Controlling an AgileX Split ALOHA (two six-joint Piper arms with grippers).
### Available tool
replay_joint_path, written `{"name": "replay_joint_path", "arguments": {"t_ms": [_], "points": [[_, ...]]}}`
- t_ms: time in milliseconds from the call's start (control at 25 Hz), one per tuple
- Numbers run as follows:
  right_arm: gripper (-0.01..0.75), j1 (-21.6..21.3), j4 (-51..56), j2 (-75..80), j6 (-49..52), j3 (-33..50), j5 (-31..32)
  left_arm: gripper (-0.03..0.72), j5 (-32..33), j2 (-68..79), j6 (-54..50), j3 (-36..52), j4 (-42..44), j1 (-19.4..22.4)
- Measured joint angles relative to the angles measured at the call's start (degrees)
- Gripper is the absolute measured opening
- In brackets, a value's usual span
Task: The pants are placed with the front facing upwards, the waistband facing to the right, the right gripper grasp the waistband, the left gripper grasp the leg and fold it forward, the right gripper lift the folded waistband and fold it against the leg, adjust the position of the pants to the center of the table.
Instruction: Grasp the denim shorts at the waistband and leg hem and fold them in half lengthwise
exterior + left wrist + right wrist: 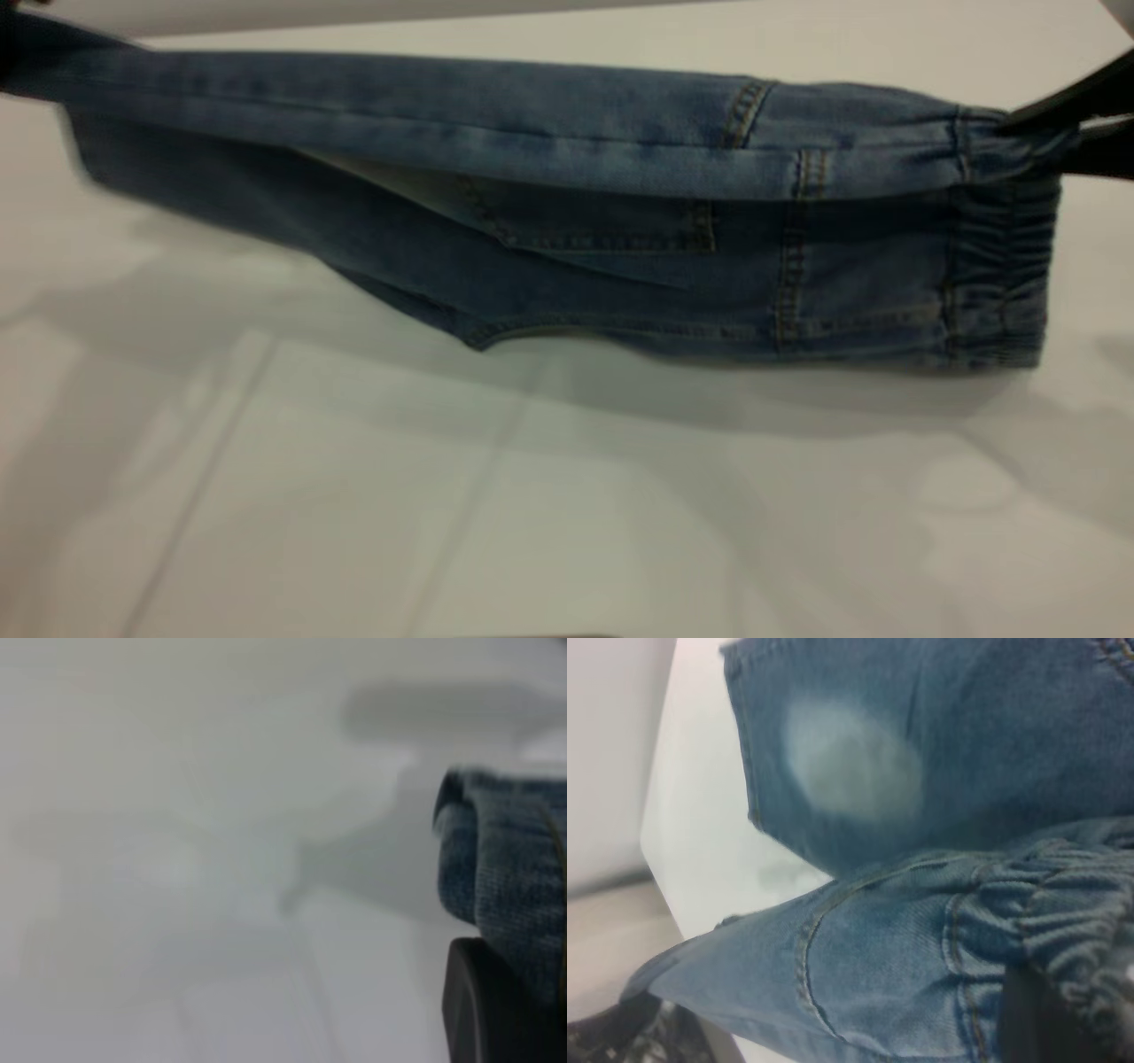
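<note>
Blue denim pants (567, 177) hang stretched just above the pale white worktop (567, 514). At the right, the black right pincer (1059, 133) is clamped on the gathered darker elastic waistband (1005, 257); at the left, the dark left pincer (496, 1010) grips the leg.

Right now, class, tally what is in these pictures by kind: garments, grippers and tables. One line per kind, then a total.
Garments: 1, the pants, held up off the table at both ends.
Grippers: 2, the left gripper on the leg end and the right gripper on the waistband.
Tables: 1, the table.
Total: 4
</note>
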Motion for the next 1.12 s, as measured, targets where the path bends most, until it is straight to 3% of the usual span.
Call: {"name": "replay_joint_path", "arguments": {"t_ms": [400, 680, 1120], "points": [[0.052, 0.00, 2.52, 15.73, 4.67, -6.97, -1.00, 0.041, -0.28, 17.21, 9.23, -18.58, -7.00, -0.41], [0.053, -0.24, 2.88, 24.37, 8.81, -9.14, -2.03, 0.041, -0.56, 26.70, 12.68, -27.67, -7.80, -3.93], [0.053, -8.32, 2.95, 27.12, 9.06, -9.33, -2.27, 0.041, -1.61, 36.01, 12.37, -37.32, -9.81, -4.51]]}}
